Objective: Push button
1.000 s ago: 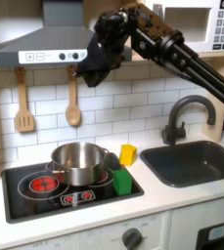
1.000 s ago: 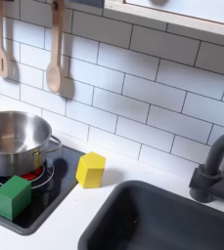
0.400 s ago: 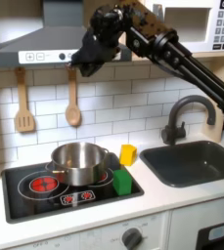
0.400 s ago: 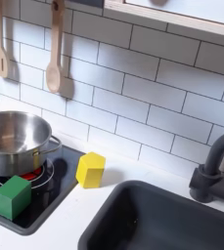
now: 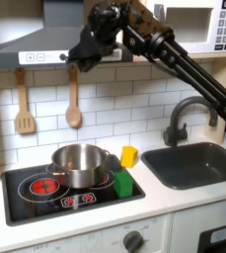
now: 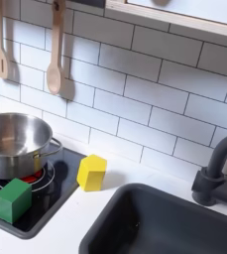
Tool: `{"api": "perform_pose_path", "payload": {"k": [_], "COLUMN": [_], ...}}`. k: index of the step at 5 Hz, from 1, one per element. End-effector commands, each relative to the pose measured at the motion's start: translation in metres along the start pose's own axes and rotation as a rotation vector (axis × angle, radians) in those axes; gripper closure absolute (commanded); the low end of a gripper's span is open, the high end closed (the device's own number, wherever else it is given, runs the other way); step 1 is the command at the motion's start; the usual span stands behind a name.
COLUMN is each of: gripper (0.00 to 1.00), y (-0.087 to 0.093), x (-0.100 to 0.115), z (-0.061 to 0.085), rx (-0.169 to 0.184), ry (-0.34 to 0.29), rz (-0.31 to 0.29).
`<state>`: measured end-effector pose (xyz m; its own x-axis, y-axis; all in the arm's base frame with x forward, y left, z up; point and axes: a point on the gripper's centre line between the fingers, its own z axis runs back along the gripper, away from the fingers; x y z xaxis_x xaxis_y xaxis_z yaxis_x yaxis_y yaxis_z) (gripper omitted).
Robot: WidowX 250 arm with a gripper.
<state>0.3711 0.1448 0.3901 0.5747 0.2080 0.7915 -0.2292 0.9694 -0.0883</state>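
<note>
The buttons point(image 5: 63, 57) sit in a row on the front face of the range hood point(image 5: 40, 44), above the stove, in the first exterior view. The gripper point(image 5: 82, 56) is at the right end of that row, against the hood's front edge. Its fingers merge into a dark mass there, so I cannot tell how far they are parted, nor whether they touch a button; nothing is seen in their hold.

Below the hood, a wooden spatula point(image 5: 24, 104) and a wooden spoon point(image 5: 73, 102) hang on the tiled wall. A steel pot point(image 5: 80, 163) stands on the cooktop point(image 5: 31, 193), with a green block point(image 5: 122, 183) just beside it and a yellow block point(image 5: 129, 155) behind, near the sink point(image 5: 198, 163) and its dark faucet point(image 5: 184, 119).
</note>
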Motion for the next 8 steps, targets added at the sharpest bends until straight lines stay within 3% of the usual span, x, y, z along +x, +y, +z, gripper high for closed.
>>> {"api": "perform_pose_path", "payload": {"k": [1,4,5,8], "gripper": [1.00,1.00,1.00,1.00], "y": [-0.006,-0.003,-0.008,-0.006], "x": [0.011,0.018,0.019,0.024], "z": [-0.001,-0.008,-0.014,-0.016], "rx": [-0.018,-0.006,-0.019,0.011], "ry": [-0.025,-0.031,-0.018,-0.035], "rz": [-0.015,-0.015,-0.028,-0.036]}}
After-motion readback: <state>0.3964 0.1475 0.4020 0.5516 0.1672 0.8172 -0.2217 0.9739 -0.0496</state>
